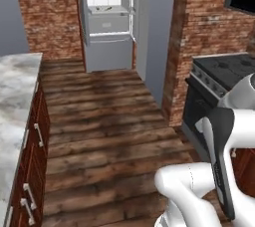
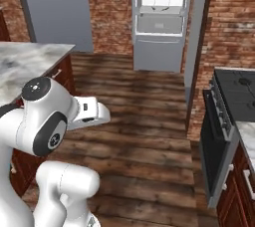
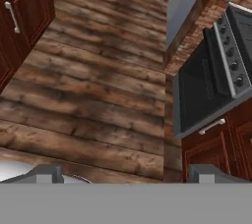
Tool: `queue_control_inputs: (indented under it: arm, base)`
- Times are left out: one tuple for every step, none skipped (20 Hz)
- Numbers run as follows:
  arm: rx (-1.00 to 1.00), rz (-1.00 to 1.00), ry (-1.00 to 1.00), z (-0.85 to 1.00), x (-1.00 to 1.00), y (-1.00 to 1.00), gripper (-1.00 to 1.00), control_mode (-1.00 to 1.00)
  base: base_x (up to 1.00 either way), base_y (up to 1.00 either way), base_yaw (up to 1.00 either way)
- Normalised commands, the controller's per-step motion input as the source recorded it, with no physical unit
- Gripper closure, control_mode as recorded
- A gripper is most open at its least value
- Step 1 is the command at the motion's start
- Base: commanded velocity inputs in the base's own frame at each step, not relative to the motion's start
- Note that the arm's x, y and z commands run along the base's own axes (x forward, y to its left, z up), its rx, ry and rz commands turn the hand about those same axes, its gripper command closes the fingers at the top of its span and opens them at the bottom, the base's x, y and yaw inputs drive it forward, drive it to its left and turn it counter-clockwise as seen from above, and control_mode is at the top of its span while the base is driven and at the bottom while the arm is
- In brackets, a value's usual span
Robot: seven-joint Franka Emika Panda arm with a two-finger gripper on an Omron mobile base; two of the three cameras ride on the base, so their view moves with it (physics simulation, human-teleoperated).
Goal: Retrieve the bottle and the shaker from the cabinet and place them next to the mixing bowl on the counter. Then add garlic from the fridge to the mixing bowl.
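In the hand view the hand [image 3: 125,173] sits at the bottom of the frame, fingers spread wide and grasping nothing, above the plank floor [image 3: 93,95]. The marble bench [image 1: 14,101] runs along the left edge of the left base view. The fridge [image 1: 108,19] stands open at upper centre, pale shelves showing.

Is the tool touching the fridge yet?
Apart. In the hand view the open tool hangs over bare wood floor; the left base view shows the open fridge far across the room.
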Motion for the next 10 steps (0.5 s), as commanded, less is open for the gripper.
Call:
queue_control_inputs:
  arm:
    - [0.0,0.0,0.0,0.0,0.0,0.0,-1.0,1.0]
    - [0.0,0.0,0.0,0.0,0.0,0.0,-1.0,1.0]
    - [0.0,0.0,0.0,0.0,0.0,0.0,-1.0,1.0]
    - [0.0,0.0,0.0,0.0,0.0,0.0,-1.0,1.0]
    - [0.0,0.0,0.0,0.0,0.0,0.0,-1.0,1.0]
    - [0.0,0.0,0.0,0.0,0.0,0.0,-1.0,1.0]
    - [0.0,0.0,0.0,0.0,0.0,0.0,-1.0,1.0]
    - [0.0,0.0,0.0,0.0,0.0,0.0,-1.0,1.0]
    - [0.0,0.0,0.0,0.0,0.0,0.0,-1.0,1.0]
    - [0.0,0.0,0.0,0.0,0.0,0.0,-1.0,1.0]
  base:
    - [1.0,-0.44,0.03]
    - [1.0,-0.4,0.02]
    - [1.0,-0.36,0.02]
    - [1.0,-0.28,0.01]
    - [1.0,-0.25,0.0]
    - [1.0,-0.19,0.0]
    - [1.0,-0.12,0.0]
    - [1.0,-0.07,0.0]
    - [1.0,-0.02,0.0]
    - [1.0,0.0,0.0]
